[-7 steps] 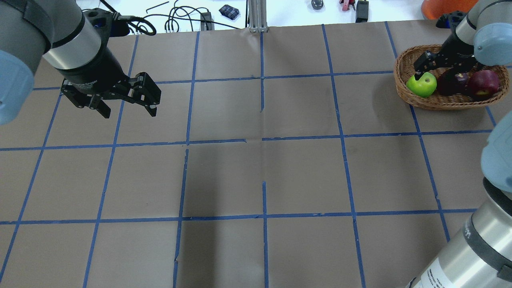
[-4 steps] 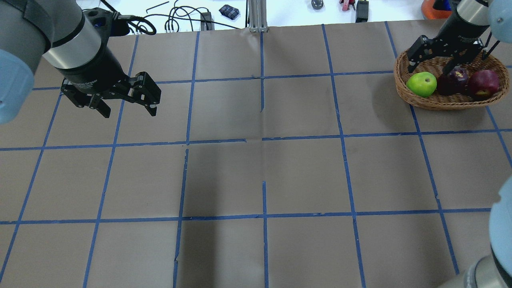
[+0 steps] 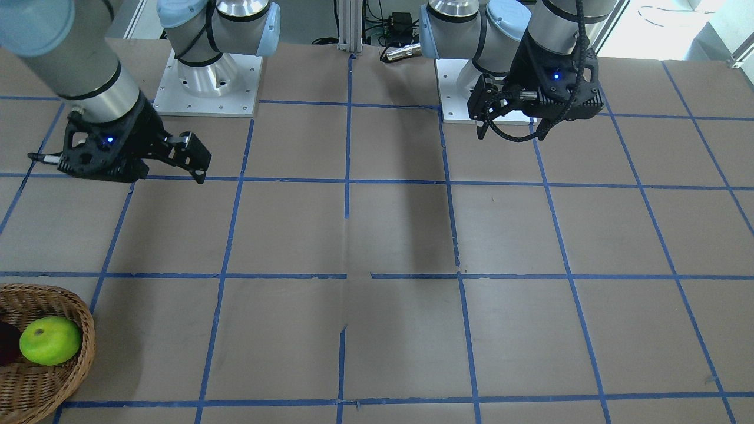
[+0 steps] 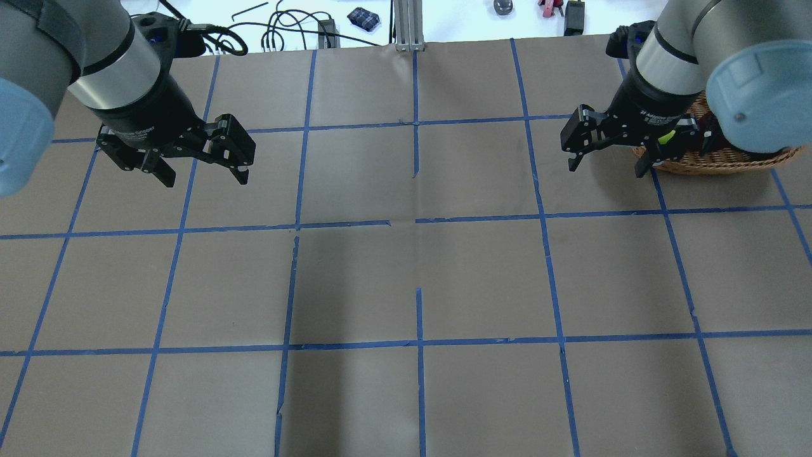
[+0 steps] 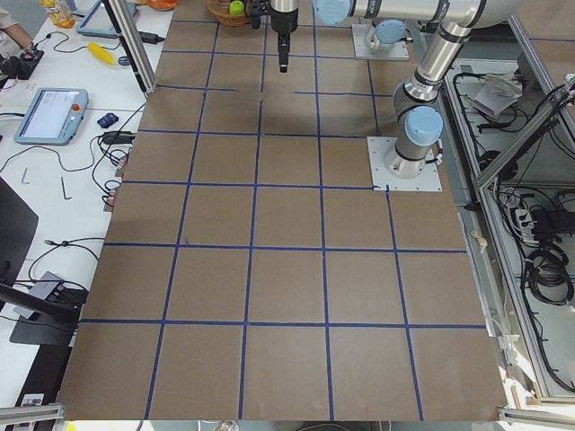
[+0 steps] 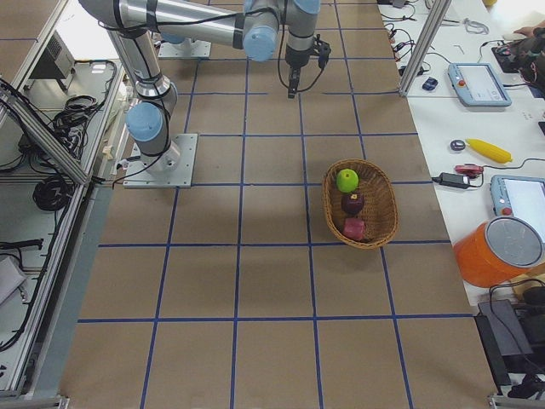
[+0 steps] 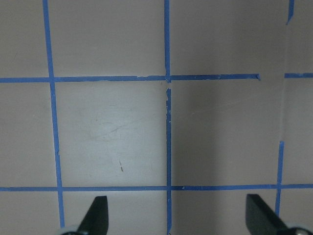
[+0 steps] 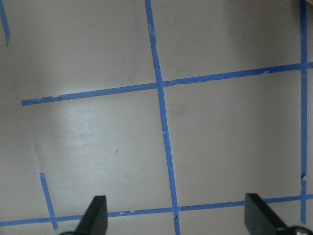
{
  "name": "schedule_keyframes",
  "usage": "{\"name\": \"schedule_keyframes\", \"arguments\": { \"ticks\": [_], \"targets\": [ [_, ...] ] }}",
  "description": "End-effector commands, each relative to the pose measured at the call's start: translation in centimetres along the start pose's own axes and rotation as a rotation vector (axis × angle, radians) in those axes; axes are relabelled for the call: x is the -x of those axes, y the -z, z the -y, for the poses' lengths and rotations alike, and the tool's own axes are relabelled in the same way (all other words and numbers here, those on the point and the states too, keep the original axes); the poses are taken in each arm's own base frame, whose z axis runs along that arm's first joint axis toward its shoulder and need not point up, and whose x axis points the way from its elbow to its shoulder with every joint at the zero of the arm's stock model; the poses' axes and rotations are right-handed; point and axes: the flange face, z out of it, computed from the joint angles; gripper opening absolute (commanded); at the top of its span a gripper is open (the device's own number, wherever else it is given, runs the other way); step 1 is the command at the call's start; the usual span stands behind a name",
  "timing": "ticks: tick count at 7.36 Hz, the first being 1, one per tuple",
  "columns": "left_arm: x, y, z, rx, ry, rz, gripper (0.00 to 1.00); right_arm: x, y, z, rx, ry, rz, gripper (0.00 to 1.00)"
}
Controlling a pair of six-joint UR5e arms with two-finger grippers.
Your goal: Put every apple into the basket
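The wicker basket (image 6: pixel 387 200) holds all three apples in the exterior right view: the lime green one (image 6: pixel 347 180), the dark maroon one (image 6: pixel 352 203) and the red one (image 6: pixel 354 228). In the overhead view my right arm hides most of the basket (image 4: pixel 717 164), and only a sliver of green apple (image 4: pixel 666 136) shows. The front view shows the basket (image 3: pixel 35 377) with the green apple (image 3: pixel 50 340). My right gripper (image 4: pixel 606 168) is open and empty above the table, just left of the basket. My left gripper (image 4: pixel 206 179) is open and empty at the far left.
Brown paper with a blue tape grid (image 4: pixel 419 222) covers the table. Both wrist views show only this paper between open fingertips (image 7: pixel 98 210) (image 8: pixel 98 210). Cables and small tools (image 4: pixel 279 28) lie beyond the far edge. An orange container (image 6: pixel 498 251) stands off the table.
My right gripper has lifted out of the basket and moved left, now over bare table beside it. The three apples stay in the basket. My left arm has not moved.
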Motion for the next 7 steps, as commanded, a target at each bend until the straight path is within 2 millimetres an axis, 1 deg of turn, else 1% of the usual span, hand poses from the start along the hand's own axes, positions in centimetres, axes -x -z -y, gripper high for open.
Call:
{"name": "schedule_keyframes", "arguments": {
  "ticks": [1,2,3,4,5,6,7],
  "targets": [
    [0.0,0.0,0.0,-0.001,0.000,0.000,1.00,1.3,2.4,-0.9,-0.030,0.008,0.008,1.00],
    [0.0,0.0,0.0,-0.001,0.000,0.000,1.00,1.3,3.5,-1.3,0.020,0.007,0.009,1.00],
    [0.0,0.0,0.0,0.001,0.000,0.000,1.00,1.4,4.7,-1.3,0.010,0.007,0.007,1.00],
    [0.0,0.0,0.0,-0.001,0.000,0.000,1.00,1.9,4.6,-1.6,0.011,0.023,-0.006,1.00],
    [0.0,0.0,0.0,-0.001,0.000,0.000,1.00,3.9,4.4,-2.3,0.012,0.044,-0.010,1.00],
    [0.0,0.0,0.0,-0.001,0.000,0.000,1.00,4.3,4.7,-2.3,0.003,0.055,-0.011,1.00],
    [-0.1,0.1,0.0,-0.001,-0.002,0.000,1.00,4.2,4.8,-2.5,0.004,0.055,-0.015,1.00]
  ]
}}
